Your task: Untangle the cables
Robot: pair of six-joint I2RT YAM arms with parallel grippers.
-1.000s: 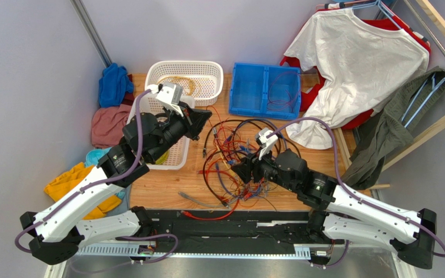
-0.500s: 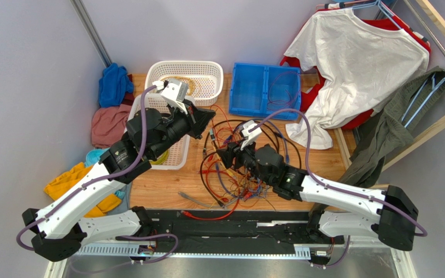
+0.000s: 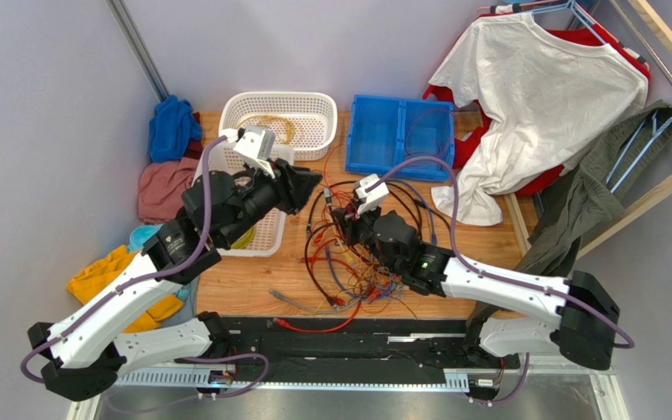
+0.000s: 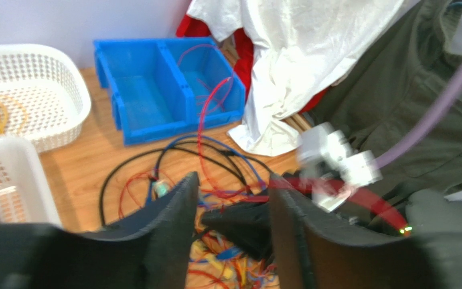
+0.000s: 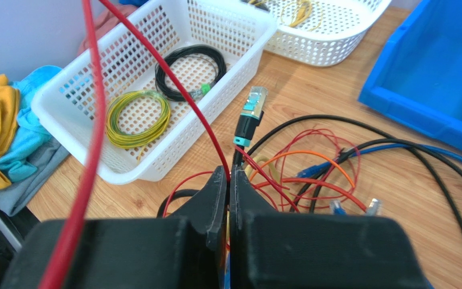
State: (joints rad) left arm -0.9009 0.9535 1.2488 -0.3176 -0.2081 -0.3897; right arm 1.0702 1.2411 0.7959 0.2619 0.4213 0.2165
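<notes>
The cables (image 3: 361, 249) lie as a tangle of red, orange, black and blue wires on the wooden table, between the two arms. My right gripper (image 3: 345, 219) sits at the tangle's upper left edge. In the right wrist view it (image 5: 227, 173) is shut on a thin red cable (image 5: 179, 90) that rises from the jaws toward the upper left. A teal-tipped plug (image 5: 248, 117) stands just beyond the fingertips. My left gripper (image 3: 315, 189) hovers next to the right one. In the left wrist view it (image 4: 233, 183) is open, with nothing between its fingers.
A white basket (image 3: 259, 238) beside the left arm holds a black coil (image 5: 190, 66) and a yellow-green coil (image 5: 137, 117). Another white basket (image 3: 280, 103) and a blue bin (image 3: 399, 133) stand at the back. Cloths (image 3: 166, 179) lie left, hanging clothes (image 3: 532, 96) right.
My right arm has reached up and left across the tangle to beside the left gripper and has shut on a red cable. The left gripper has opened.
</notes>
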